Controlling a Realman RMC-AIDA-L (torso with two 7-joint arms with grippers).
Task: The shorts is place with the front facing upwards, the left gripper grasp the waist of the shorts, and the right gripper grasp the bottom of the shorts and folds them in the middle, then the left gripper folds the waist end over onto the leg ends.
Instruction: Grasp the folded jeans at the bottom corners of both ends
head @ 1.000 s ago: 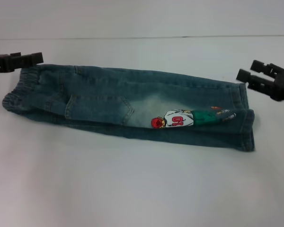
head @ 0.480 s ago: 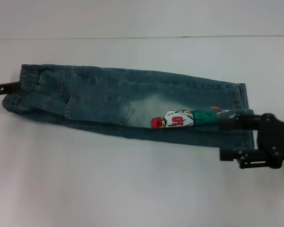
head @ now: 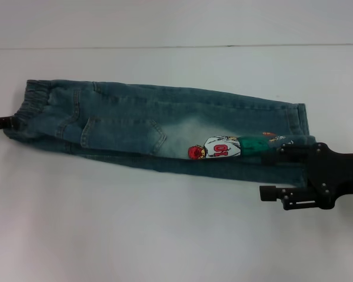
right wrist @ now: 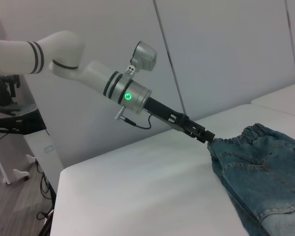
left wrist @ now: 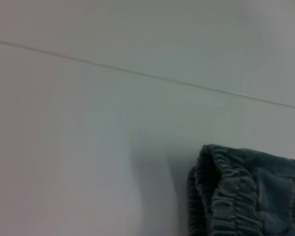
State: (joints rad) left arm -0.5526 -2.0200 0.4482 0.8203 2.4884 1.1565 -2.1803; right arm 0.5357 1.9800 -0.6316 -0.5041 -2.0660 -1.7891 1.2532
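A pair of denim shorts (head: pixel 159 132) lies stretched across the middle of the white tabletop (head: pixel 165 235) in the head view, already folded lengthwise into one long band. The elastic waist (head: pixel 32 103) sits at the left of the frame and the leg ends (head: pixel 297 144) at the right. A cartoon patch (head: pixel 220 148) of a figure in a white numbered shirt and green trousers shows on the lower layer, right of centre.

The left gripper (head: pixel 1 123) is at the far left edge of the head view, its dark tip touching the lower corner of the waistband. In the right wrist view the same gripper (right wrist: pixel 204 136) shows at the end of a white and silver arm (right wrist: pixel 88 69) with a green light on it, meeting the gathered waist (right wrist: pixel 231 142) at its corner. I cannot tell whether its fingers are pinching the cloth or only resting against it. The left wrist view shows just the bunched elastic corner (left wrist: pixel 226 191) in the lower right of the frame on bare tabletop.

The right gripper (head: pixel 282 173) is at the lower right of the head view, at the leg ends. Its fingers are spread: the upper one (head: pixel 294 150) is above the denim hem just right of the patch, and the lower one (head: pixel 276 192) hovers off the cloth over the tabletop below the edge of the shorts.
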